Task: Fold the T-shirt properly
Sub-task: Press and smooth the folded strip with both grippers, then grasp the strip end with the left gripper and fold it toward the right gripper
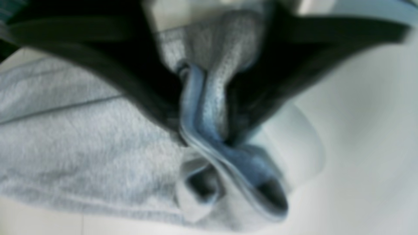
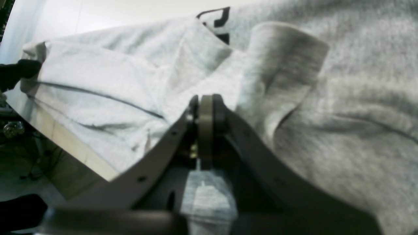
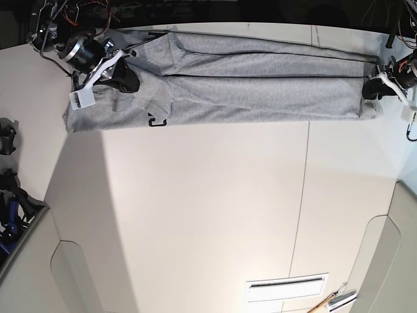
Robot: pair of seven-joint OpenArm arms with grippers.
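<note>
The heather-grey T-shirt lies stretched in a long band across the far side of the white table. A bit of black lettering shows at its near edge and in the right wrist view. My left gripper is at the band's right end; in its wrist view the black fingers are closing on a bunched hem of the T-shirt. My right gripper is on the left end; its jaws are closed, with grey cloth between the fingers.
Dark clamps and gear sit off the table's left edge. A white slotted plate and a small tool lie at the near right. In the right wrist view the table's edge drops to the floor at lower left.
</note>
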